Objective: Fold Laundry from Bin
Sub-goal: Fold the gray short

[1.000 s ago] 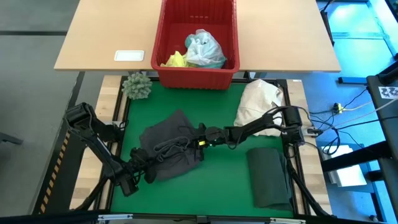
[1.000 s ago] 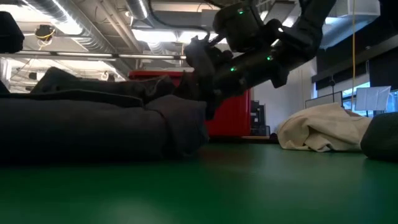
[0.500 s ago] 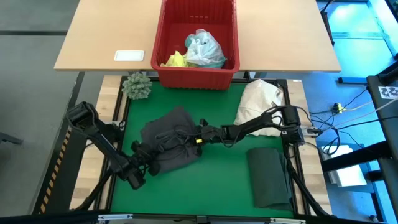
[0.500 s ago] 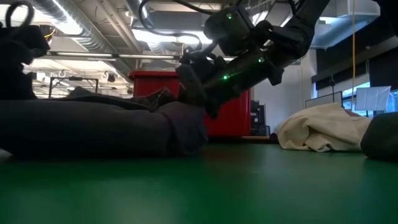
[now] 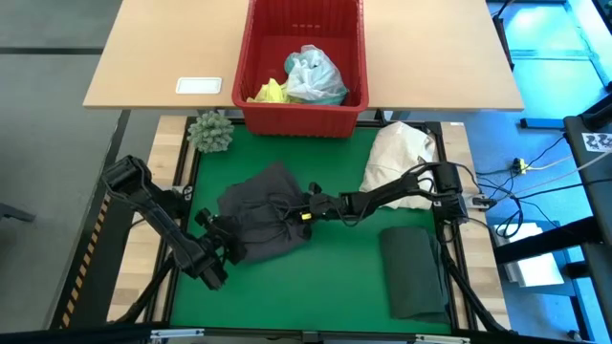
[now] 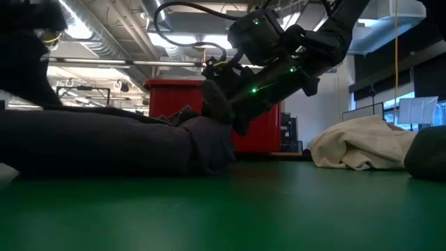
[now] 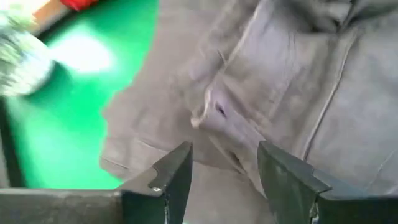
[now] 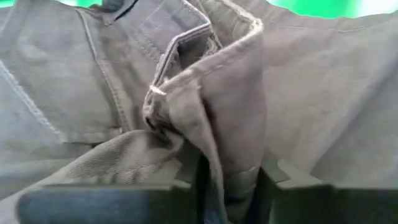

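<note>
Folding on the green bench (image 5: 344,277): grey garment (image 5: 258,225) lies mid-mat, bin (image 5: 301,100) beyond it. Left tool (image 7: 221,168) stands open, empty, at the cloth's near edge. Right tool (image 8: 227,177) pinches a fold narrowly; lifting now could drag the pile crooked.

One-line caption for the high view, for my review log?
Both grippers, left and right, work a grey garment on the green mat; more laundry waits in the red bin.
</note>
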Motion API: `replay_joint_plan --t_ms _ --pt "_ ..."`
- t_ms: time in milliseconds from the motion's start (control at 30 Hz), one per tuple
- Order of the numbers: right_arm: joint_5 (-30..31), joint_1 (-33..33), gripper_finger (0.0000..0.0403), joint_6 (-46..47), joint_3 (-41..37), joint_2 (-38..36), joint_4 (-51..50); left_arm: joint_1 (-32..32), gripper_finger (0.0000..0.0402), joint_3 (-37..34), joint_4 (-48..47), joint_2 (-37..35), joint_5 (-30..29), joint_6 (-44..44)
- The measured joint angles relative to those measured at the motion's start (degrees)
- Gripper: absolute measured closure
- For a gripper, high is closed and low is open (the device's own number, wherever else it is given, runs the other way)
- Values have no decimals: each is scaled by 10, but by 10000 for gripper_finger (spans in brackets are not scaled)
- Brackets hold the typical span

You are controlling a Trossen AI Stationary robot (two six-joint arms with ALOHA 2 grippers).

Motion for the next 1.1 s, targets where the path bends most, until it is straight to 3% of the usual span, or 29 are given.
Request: replay_joint_plan --t_ms 133,300,433,700,933,1100 --pt "22 1 295 0 0 0 0 0 229 40 -53 0 -13 -13" --pt "46 1 285 -4 0 1 10 -3 229 70 -50 0 -58 8" --pt "51 1 284 -14 0 1 22 -9 229 74 -39 0 -106 20" --pt "41 0 284 -16 17 1 -9 -10 229 71 -33 0 -135 45" --pt "-10 5 283 -14 21 1 -15 3 229 71 54 0 -123 68" --pt "-23 14 283 -13 21 1 -14 3 229 71 204 0 -126 245"
